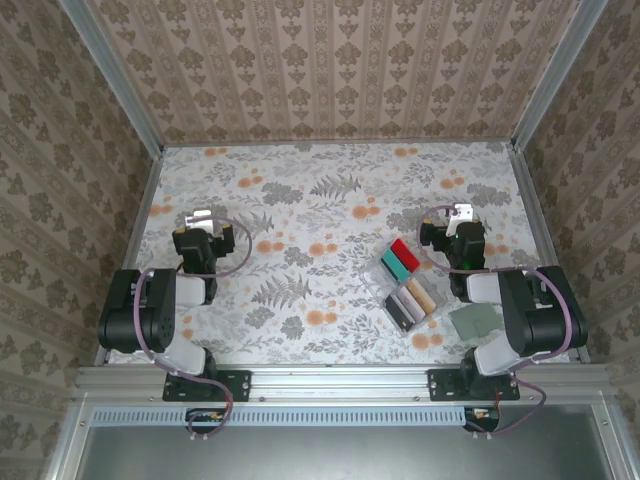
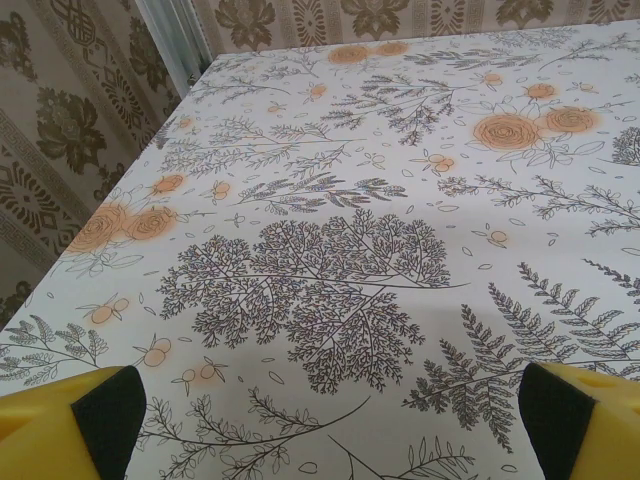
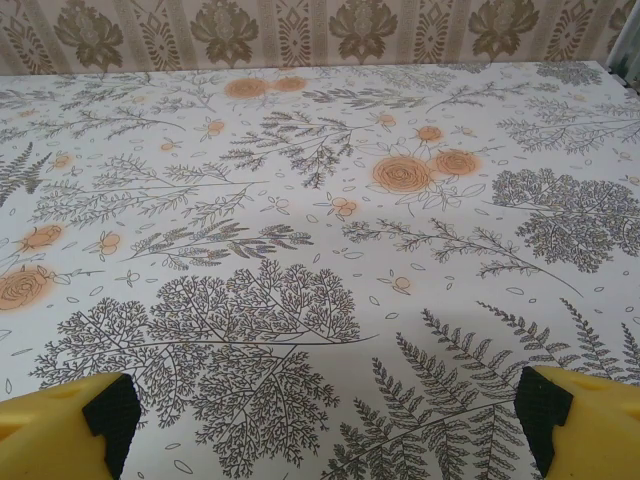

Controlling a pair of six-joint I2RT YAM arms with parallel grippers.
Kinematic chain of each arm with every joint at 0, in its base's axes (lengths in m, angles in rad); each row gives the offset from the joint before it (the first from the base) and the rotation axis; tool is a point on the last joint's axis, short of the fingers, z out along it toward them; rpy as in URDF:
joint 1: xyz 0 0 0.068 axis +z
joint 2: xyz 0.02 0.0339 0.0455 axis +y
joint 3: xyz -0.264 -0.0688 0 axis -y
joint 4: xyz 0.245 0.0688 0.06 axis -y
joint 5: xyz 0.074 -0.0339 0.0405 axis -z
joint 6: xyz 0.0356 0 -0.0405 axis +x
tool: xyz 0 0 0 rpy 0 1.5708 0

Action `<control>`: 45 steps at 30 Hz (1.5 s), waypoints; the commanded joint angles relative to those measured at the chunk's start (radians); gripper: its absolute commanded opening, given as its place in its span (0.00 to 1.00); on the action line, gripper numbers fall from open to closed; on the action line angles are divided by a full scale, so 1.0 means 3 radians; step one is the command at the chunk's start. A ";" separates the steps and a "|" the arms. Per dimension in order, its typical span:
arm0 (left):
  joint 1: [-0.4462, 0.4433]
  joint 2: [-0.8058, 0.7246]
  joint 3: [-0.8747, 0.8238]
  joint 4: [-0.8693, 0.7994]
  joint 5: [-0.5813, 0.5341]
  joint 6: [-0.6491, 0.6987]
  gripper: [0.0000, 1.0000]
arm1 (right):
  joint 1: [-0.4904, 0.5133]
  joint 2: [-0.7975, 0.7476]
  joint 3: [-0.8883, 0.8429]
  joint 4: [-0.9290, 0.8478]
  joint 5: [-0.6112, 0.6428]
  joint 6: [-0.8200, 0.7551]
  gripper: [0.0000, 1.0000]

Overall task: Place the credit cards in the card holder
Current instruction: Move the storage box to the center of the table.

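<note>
Walls: patterned beige wallpaper panels (image 1: 330,70) close in the table at the top, left and right of the overhead frame.
Table: a floral cloth (image 1: 320,190) of grey ferns and orange blooms covers it across the middle of the overhead frame.
Left arm (image 1: 150,310): folded at the lower left of the overhead frame, well apart from every task item.
Right arm (image 1: 525,310): folded at the lower right, with its elbow just right of the card holder.
Clear tray (image 1: 385,283): a divided plastic tray lying diagonally, right of centre, between the frame's middle and the right arm.
Card holder (image 1: 475,322): grey-green, flat and closed on the cloth at the lower right, just beside the tray's near corner. Whether they touch cannot be told.
Credit cards (image 1: 397,265): all lie in the tray. Red and teal sit side by side in its upper end. Tan, pale beige and dark grey sit side by side in its lower end.
Left gripper (image 1: 199,218): left of centre. In the left wrist view its yellow fingers (image 2: 60,420) stand released in the bottom corners, with only cloth between them.
Right gripper (image 1: 460,212): above and right of the tray. In the right wrist view its fingers (image 3: 60,425) are likewise spread wide, grasping nothing.
</note>
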 commanded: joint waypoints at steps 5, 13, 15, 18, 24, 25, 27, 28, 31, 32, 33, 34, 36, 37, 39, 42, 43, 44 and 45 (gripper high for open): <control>-0.0004 -0.0021 0.0055 -0.0003 0.0047 0.0034 1.00 | -0.0017 0.0021 0.0056 -0.0012 -0.0073 -0.0025 1.00; 0.0041 -0.0025 0.0067 -0.0039 0.0125 0.0006 1.00 | -0.0022 0.0027 0.0063 -0.0028 -0.0084 -0.0018 0.99; 0.0044 -0.0025 0.0065 -0.0038 0.0129 0.0011 1.00 | -0.0027 0.0027 0.0059 -0.0023 -0.0088 -0.0020 1.00; 0.0040 -0.0027 0.0067 -0.0036 0.0139 0.0016 1.00 | -0.0027 0.0025 0.0054 -0.0018 -0.0085 -0.0019 1.00; -0.0094 -0.0159 -0.0177 0.0337 -0.0074 0.0115 1.00 | 0.0003 -0.0120 0.0046 -0.0103 -0.0026 -0.0031 1.00; -0.0095 -0.0243 -0.0216 0.0331 -0.0067 0.0119 1.00 | 0.0009 -0.0212 0.0080 -0.0249 0.0009 -0.0026 1.00; -0.0051 -0.0587 -0.0199 -0.0026 -0.0075 0.0035 1.00 | -0.0003 -0.0621 0.0378 -0.1230 0.0055 0.0132 1.00; -0.0009 -0.0777 -0.0145 -0.0338 -0.0059 -0.0036 1.00 | -0.0010 -0.0760 0.0544 -0.1706 0.0079 0.0224 1.00; 0.0105 -0.1293 0.0039 -0.1113 0.0057 -0.0413 1.00 | -0.0012 -0.1169 0.0952 -0.2901 0.0211 0.0760 1.00; 0.0112 -0.1455 0.0111 -0.1333 0.0044 -0.0629 1.00 | -0.0017 -0.1290 0.1085 -0.3300 0.0287 0.1097 1.00; 0.0116 -0.1592 0.0212 -0.1709 0.0010 -0.0922 1.00 | -0.0022 -0.1380 0.1185 -0.3669 0.0304 0.1408 1.00; 0.0119 -0.1691 0.0322 -0.2040 0.0005 -0.1182 1.00 | -0.0035 -0.1436 0.1241 -0.3900 0.0183 0.1569 1.00; 0.0138 -0.1844 0.0491 -0.2533 0.0378 -0.1513 1.00 | -0.0057 -0.1546 0.1273 -0.4177 -0.0426 0.1549 0.99; 0.0139 -0.1855 0.0529 -0.2585 0.0659 -0.1546 1.00 | -0.0054 -0.1599 0.1249 -0.4283 -0.0547 0.1656 1.00; 0.0115 -0.1786 0.0592 -0.2627 0.1321 -0.1724 1.00 | -0.0052 -0.1691 0.1215 -0.4617 -0.0486 0.1953 1.00; -0.0149 -0.1690 0.0615 -0.2621 0.1742 -0.1946 1.00 | -0.0053 -0.1895 0.1079 -0.5109 -0.0399 0.2335 1.00; -0.0315 -0.1678 0.0607 -0.2608 0.1747 -0.1959 1.00 | -0.0052 -0.1991 0.1000 -0.5135 -0.0480 0.2376 1.00; -0.0510 -0.1669 0.0594 -0.2602 0.1706 -0.1968 1.00 | -0.0047 -0.2114 0.0933 -0.5196 -0.0509 0.2436 1.00; -0.0707 -0.1652 0.0595 -0.2597 0.1655 -0.1949 1.00 | -0.0047 -0.2243 0.0866 -0.5256 -0.0514 0.2510 1.00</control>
